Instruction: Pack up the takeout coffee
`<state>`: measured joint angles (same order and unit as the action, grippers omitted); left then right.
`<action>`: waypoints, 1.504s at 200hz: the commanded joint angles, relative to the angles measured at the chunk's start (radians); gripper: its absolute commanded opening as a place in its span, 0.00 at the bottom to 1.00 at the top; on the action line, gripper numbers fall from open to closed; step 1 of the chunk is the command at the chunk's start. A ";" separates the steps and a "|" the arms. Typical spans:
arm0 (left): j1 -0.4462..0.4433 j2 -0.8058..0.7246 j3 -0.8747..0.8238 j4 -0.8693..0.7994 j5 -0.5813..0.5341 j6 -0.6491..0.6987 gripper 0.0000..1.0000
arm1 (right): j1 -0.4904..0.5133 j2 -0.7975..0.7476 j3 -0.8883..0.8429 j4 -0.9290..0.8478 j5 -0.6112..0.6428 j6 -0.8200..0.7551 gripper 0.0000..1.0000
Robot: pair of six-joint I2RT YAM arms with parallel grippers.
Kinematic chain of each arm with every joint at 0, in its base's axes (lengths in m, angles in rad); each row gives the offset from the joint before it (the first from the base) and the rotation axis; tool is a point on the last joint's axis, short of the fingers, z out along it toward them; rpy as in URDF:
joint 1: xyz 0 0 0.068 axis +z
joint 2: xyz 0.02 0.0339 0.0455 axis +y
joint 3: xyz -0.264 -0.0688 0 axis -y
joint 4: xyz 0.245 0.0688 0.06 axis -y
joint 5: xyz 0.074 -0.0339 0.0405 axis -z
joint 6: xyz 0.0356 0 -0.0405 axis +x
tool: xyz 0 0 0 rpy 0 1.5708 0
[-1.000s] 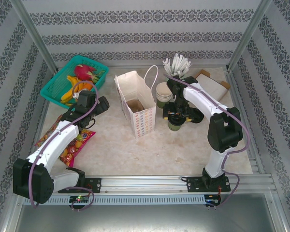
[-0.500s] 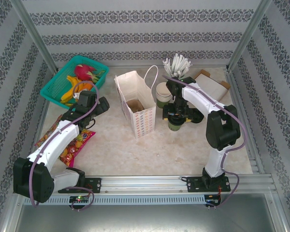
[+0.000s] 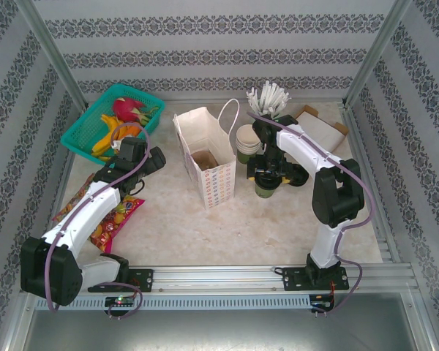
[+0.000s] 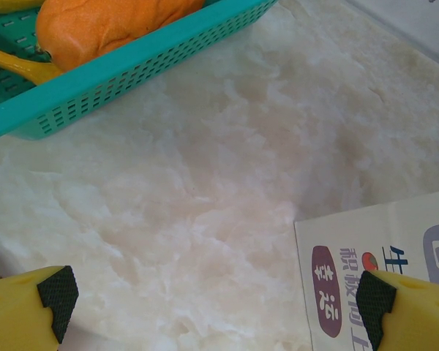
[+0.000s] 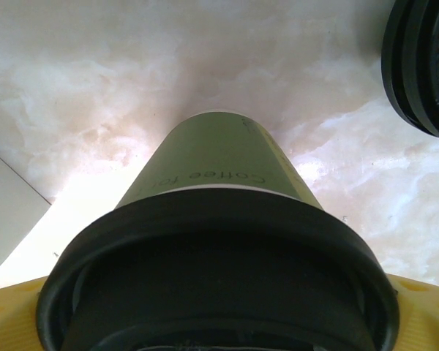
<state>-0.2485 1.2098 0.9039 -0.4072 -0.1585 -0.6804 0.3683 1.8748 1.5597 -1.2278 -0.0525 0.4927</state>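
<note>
Nothing has shifted but my right arm's slight lean. From above, the coffee (image 3: 264, 189) stands right of the bag (image 3: 205, 157), inside my right claw (image 3: 266, 180). Right wrist: I see it dark green and black-lidded, jaws wide astride it. Left wrist: left claw (image 4: 219, 292) open.

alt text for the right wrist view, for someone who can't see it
A dark green paper coffee cup with a black lid stands on the pale marble table, seen close up between the yellow fingers of the open right gripper. A dark ribbed round object sits at the top right.
</note>
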 commanded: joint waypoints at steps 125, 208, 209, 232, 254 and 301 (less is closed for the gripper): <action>0.161 0.175 0.348 -0.064 0.301 0.275 1.00 | -0.001 -0.091 -0.009 -0.071 -0.014 -0.087 0.74; 0.143 0.485 0.842 -0.233 0.653 0.739 0.96 | 0.034 -0.200 -0.047 -0.087 -0.055 -0.144 0.73; 0.142 0.489 0.849 -0.239 0.657 0.743 0.96 | 0.035 -0.200 -0.047 -0.088 -0.055 -0.144 0.73; 0.122 0.569 0.976 -0.367 0.720 0.876 0.92 | 0.037 -0.223 -0.053 -0.095 -0.052 -0.147 0.73; 0.108 0.636 1.073 -0.459 0.744 0.963 0.90 | 0.038 -0.239 -0.056 -0.100 -0.047 -0.148 0.73; 0.066 0.732 1.211 -0.559 0.780 1.082 0.75 | 0.041 -0.272 -0.061 -0.110 -0.037 -0.145 0.73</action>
<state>-0.1528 1.9099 2.0460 -0.8555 0.5758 0.2749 0.3977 1.6371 1.5131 -1.3060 -0.0971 0.3595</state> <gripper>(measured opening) 0.780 0.836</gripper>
